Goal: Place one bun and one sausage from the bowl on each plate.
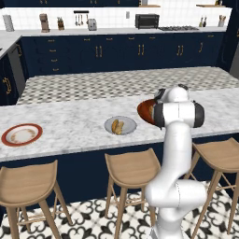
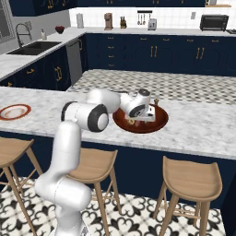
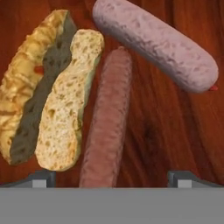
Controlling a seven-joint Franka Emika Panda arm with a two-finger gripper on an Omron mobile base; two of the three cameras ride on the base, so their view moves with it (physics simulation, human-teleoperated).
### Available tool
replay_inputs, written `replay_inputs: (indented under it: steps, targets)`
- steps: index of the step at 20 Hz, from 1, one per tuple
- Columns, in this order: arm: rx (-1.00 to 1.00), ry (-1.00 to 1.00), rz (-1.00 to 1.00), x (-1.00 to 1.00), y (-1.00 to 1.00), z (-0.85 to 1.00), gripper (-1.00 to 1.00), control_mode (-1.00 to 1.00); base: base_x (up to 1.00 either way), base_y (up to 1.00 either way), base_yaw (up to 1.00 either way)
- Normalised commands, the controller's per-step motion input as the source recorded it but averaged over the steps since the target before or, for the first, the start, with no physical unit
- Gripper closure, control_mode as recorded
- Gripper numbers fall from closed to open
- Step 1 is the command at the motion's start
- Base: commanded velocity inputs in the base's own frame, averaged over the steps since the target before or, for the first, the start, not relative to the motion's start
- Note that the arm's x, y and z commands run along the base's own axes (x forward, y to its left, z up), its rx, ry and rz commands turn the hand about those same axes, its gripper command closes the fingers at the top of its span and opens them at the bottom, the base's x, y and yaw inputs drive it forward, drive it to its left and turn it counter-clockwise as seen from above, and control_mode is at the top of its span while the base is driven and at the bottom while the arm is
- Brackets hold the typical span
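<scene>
The dark orange-red bowl stands on the marble counter, and my gripper reaches down into it. In the hand view the gripper is open, with its fingertips on either side of the near end of a reddish-brown sausage. A split bun lies just left of that sausage. A thicker pinkish sausage lies across the top on the bowl floor. The grey plate holds a bun. The red-rimmed plate sits bare at the far left.
Three wooden stools line the counter's near side below the plates. My arm hides most of the bowl in the left base view. Bare marble lies right of the bowl.
</scene>
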Motion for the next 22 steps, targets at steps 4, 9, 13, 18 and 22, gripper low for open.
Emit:
replay_inputs:
  steps: [4,9,13,18,22]
  targets:
    - [-0.01,0.07,0.00,0.12,0.00,-0.26,-1.00,-1.00,0.00,0.00,0.00]
    - [-0.01,0.01,0.00,0.14,0.11,-0.33,-1.00,-1.00,0.00,0.00,0.00]
    - [0.00,0.00,0.00,0.01,0.11,-0.17,-1.00,-1.00,0.00,0.00,0.00]
    - [0.00,0.03,0.00,0.00,0.19,-0.04,-1.00,-1.00,0.00,0.00,0.00]
    - [0.00,0.02,0.00,0.00,0.24,-0.31,-1.00,-1.00,0.00,0.00,0.00]
